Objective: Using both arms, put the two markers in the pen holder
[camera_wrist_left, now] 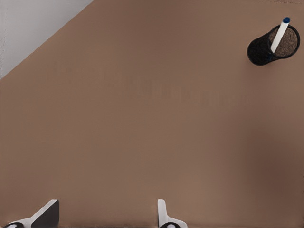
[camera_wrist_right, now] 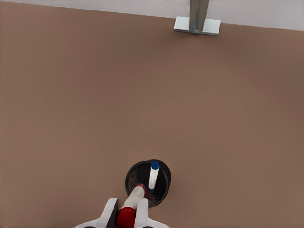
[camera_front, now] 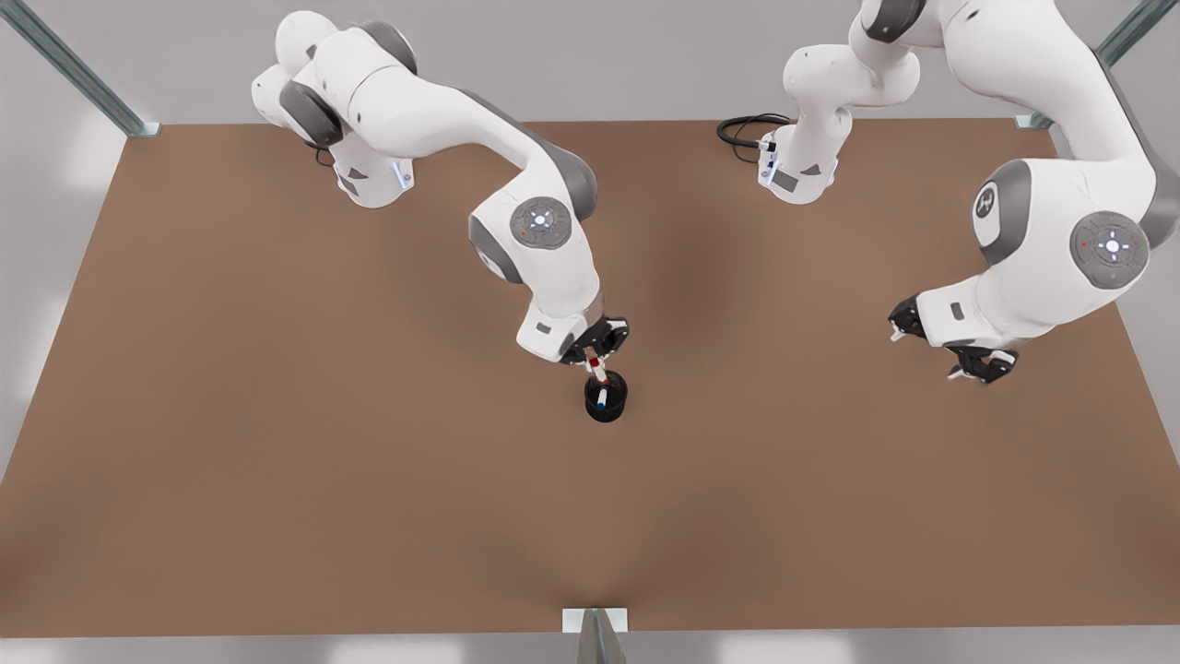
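Two large white jointed robot arms with grey joint sections work over a plain brown bench [camera_front: 277, 461]. The right arm's small black two-finger end effector [camera_front: 595, 361] hangs directly above the small black cylindrical mesh pen holder [camera_front: 606, 397], which stands near the middle of the bench, closer to the edge that carries a short grey metal post [camera_front: 595, 632]. Its two pale fingers [camera_wrist_right: 142, 214] are closed narrowly around the thin white-barrelled marker with the red cap [camera_front: 597, 367]; in the right wrist view that marker [camera_wrist_right: 130, 206] points down with its lower end at the holder's rim [camera_wrist_right: 164, 190], tilted slightly rather than plumb.

The second thin white-barrelled marker, the one with the dark blue cap [camera_wrist_right: 153, 175], already stands inside the holder, leaning against the cup's wall with its blue end sticking up above the rim. The left wrist view shows the same pairing from farther off: the holder [camera_wrist_left: 259, 50] on bare bench with the blue-capped marker [camera_wrist_left: 280, 34] slanting out of it.

The left arm's end effector [camera_front: 954, 355] waits well apart from the holder, above the bench near the side edge at the front view's right. Its fingers [camera_wrist_left: 164, 216] are spread wide with nothing between them, only brown bench surface below
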